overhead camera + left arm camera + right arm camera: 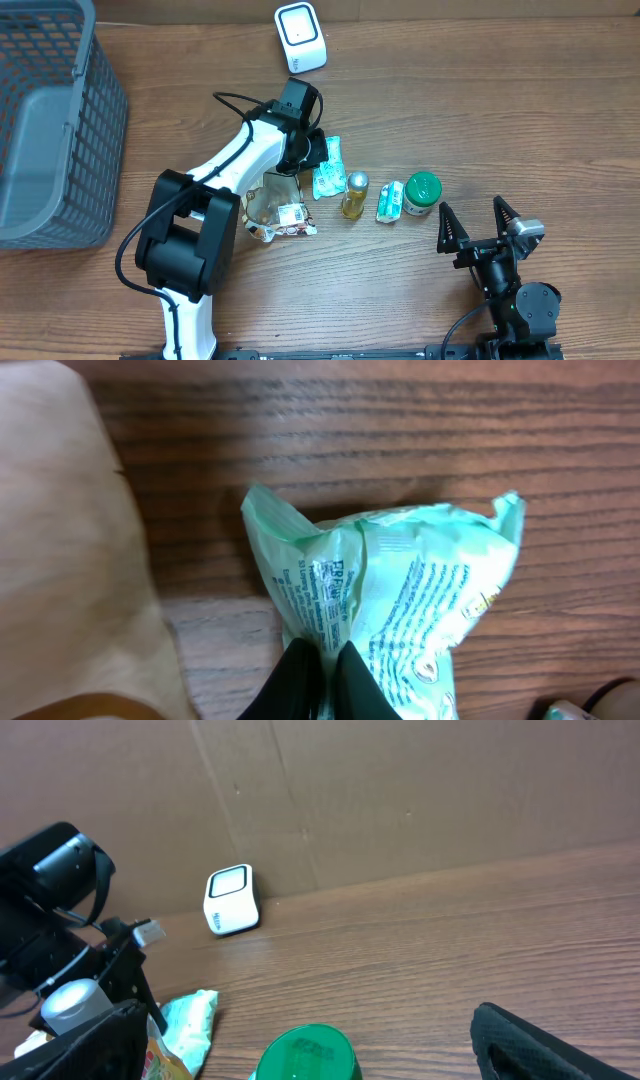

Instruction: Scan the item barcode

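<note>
Overhead, the left gripper [316, 152] sat on the green packet [329, 172], near the scanner [300, 38], while the right gripper [478, 222] stood wide open. At the left wrist, the fingers [300, 672] were pinched shut on the packet's edge, about to let go of it on the table.

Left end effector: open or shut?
Shut: in the wrist view, the fingers of the left end effector pinch together on the green packet.

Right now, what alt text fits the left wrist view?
The left gripper is shut on the near edge of a pale green printed packet lying on the wooden table; a tan surface fills the left side.
</note>
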